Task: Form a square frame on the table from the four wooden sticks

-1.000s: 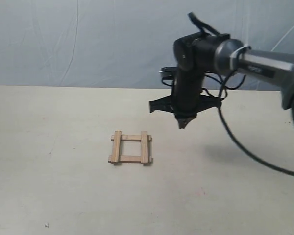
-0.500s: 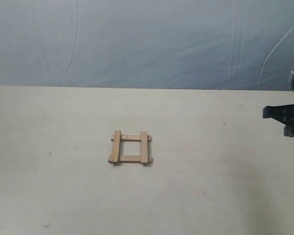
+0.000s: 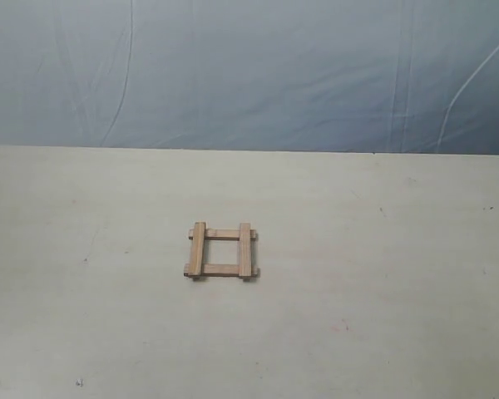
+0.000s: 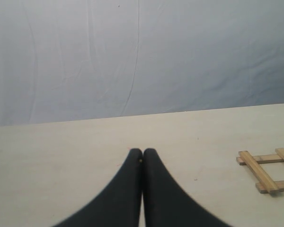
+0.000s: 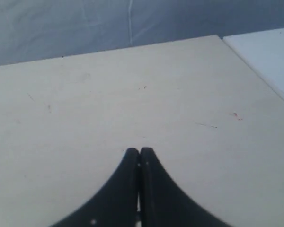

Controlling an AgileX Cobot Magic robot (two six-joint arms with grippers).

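Four light-brown wooden sticks form a small open square frame (image 3: 221, 250) on the cream table (image 3: 382, 316), two sticks lying across the other two with ends overhanging. The left wrist view shows part of the frame (image 4: 267, 170) far off to one side of my left gripper (image 4: 142, 152), which is shut with nothing between its black fingers. My right gripper (image 5: 139, 151) is shut too, empty, over bare table (image 5: 85, 109); the frame is out of that view. Neither arm appears in the exterior view.
A wrinkled blue-grey backdrop (image 3: 249, 75) hangs behind the table's far edge. In the right wrist view the table's side edge (image 5: 255, 71) runs past a pale floor area (image 5: 270, 52).
The right arm, which hung just right of the frame a second ago, has swung away to the right and left the exterior view. The frame has not moved.
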